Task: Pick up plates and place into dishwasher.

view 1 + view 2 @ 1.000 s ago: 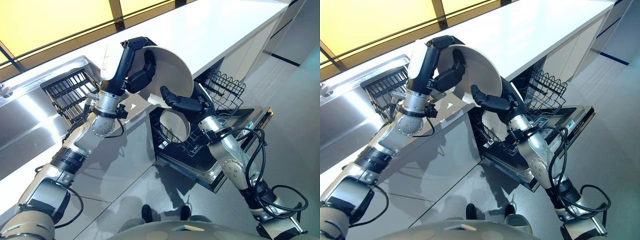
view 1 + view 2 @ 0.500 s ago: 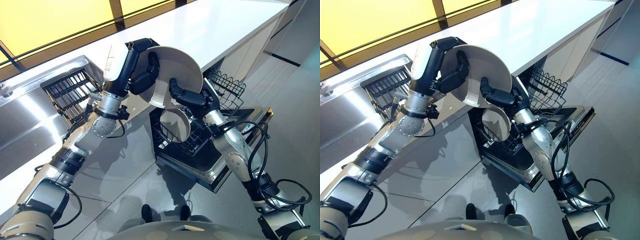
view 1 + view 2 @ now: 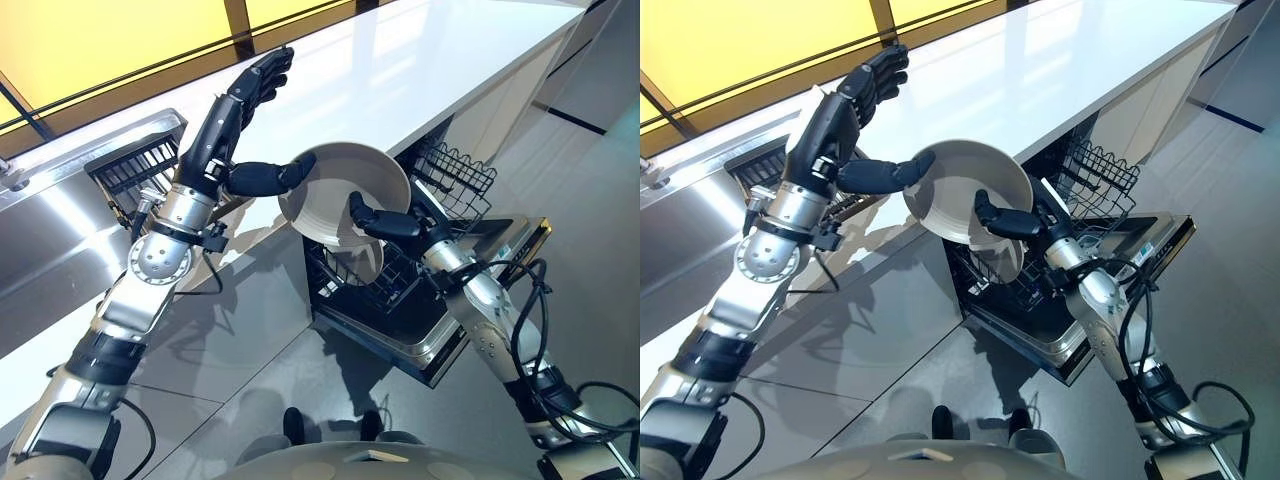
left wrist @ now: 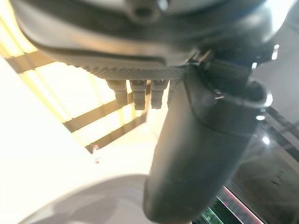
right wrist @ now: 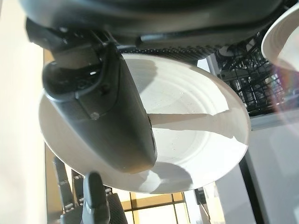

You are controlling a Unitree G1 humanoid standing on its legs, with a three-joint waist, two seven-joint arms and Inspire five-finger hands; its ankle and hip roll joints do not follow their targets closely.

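Note:
A round off-white plate (image 3: 340,190) hangs tilted in the air above the open dishwasher's lower rack (image 3: 335,285). My right hand (image 3: 385,222) is shut on the plate's right rim, with the thumb (image 5: 107,112) lying across its inner face (image 5: 196,116). My left hand (image 3: 235,110) is open beside the plate, fingers straight and pointing up over the counter. Its thumb (image 3: 262,178) reaches to the plate's left rim. A second plate (image 3: 358,262) stands upright in the lower rack just beneath the held one.
The dishwasher door (image 3: 485,290) lies open over the floor, and the wire upper rack (image 3: 455,175) is pulled out under the white counter (image 3: 400,60). A steel sink (image 3: 50,235) with a dark drying rack (image 3: 135,165) lies to the left.
My left hand has let go of the plate and spread its fingers upward. The plate is now carried by my right hand alone and has come down a little toward the dishwasher.

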